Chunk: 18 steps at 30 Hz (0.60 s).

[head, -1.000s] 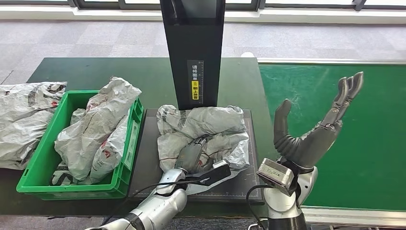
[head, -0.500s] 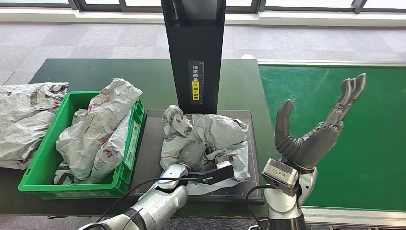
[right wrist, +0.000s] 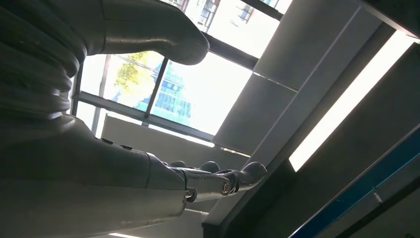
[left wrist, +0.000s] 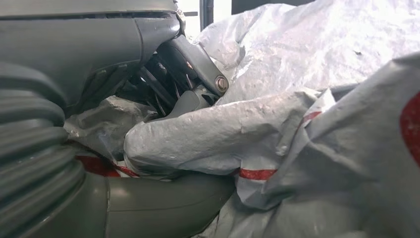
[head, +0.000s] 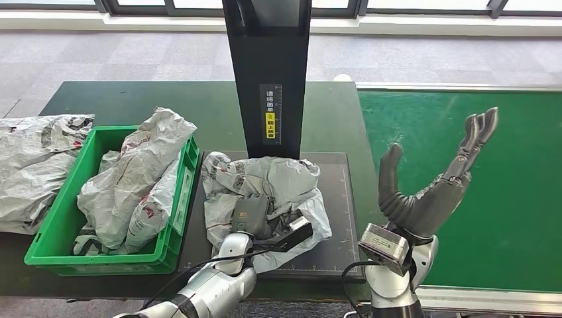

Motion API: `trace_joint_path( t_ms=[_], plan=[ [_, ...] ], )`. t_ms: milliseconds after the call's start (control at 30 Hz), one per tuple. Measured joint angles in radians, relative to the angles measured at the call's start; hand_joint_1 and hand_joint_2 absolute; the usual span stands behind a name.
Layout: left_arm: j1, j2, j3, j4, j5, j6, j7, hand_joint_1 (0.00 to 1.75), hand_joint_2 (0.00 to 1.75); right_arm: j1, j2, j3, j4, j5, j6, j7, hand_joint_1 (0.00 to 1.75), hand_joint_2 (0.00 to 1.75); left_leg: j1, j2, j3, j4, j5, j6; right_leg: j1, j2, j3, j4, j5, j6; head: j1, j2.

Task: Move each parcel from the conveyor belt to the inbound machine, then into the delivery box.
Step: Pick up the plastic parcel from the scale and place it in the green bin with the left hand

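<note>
While the left hand (head: 252, 215) grips a crumpled grey parcel (head: 265, 192) on the black scanner plate (head: 335, 199), the parcel lies toward the plate's left edge, its near corner hanging over the near edge. Bare plate shows right of it. Just left, the green crate (head: 50, 232) holds more parcels, piled above its rim. The right hand (head: 431, 179) stands raised, fingers spread and holding nothing, over the left edge of the green conveyor belt (head: 504, 172), whose surface is bare.
</note>
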Motion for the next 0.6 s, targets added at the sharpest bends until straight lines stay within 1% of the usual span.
trace_joint_path(
  t_ms=[333, 433, 500, 600],
  plan=[
    [0.003, 0.005, 0.0, -0.003, 0.0, 0.0, 0.0, 1.75, 1.75, 0.0, 0.0, 0.0, -0.001, 0.0, 0.0, 0.0, 0.0, 1.75, 0.0, 0.0, -0.001, 0.0, -0.001, -0.001, 0.0, 0.0, -0.001, 0.0, 0.0, 0.0, 0.0, 0.0],
    [0.01, 0.008, 0.002, -0.013, -0.026, 0.034, 0.013, 1.75, 1.75, 0.0, 0.0, 0.0, -0.001, 0.0, 0.0, 0.0, 0.0, 1.75, 0.0, 0.0, -0.001, 0.0, -0.001, -0.001, 0.0, 0.0, -0.001, 0.0, 0.0, 0.0, 0.0, 0.0],
    [0.036, 0.012, 0.016, -0.068, -0.105, 0.082, 0.03, 1.75, 1.75, 0.0, 0.0, 0.0, -0.001, 0.002, 0.0, 0.0, 0.0, 1.75, 0.0, 0.0, -0.001, 0.0, -0.001, -0.001, 0.0, 0.0, -0.001, 0.0, 0.0, 0.0, 0.0, 0.0],
    [0.11, 0.021, 0.071, -0.266, -0.249, 0.117, 0.023, 1.75, 1.75, 0.0, 0.0, 0.0, -0.001, 0.001, 0.0, 0.0, 0.0, 1.75, 0.0, 0.001, -0.002, 0.0, -0.001, -0.001, 0.0, 0.001, -0.002, 0.0, 0.0, 0.0, 0.0, 0.0]
  ],
)
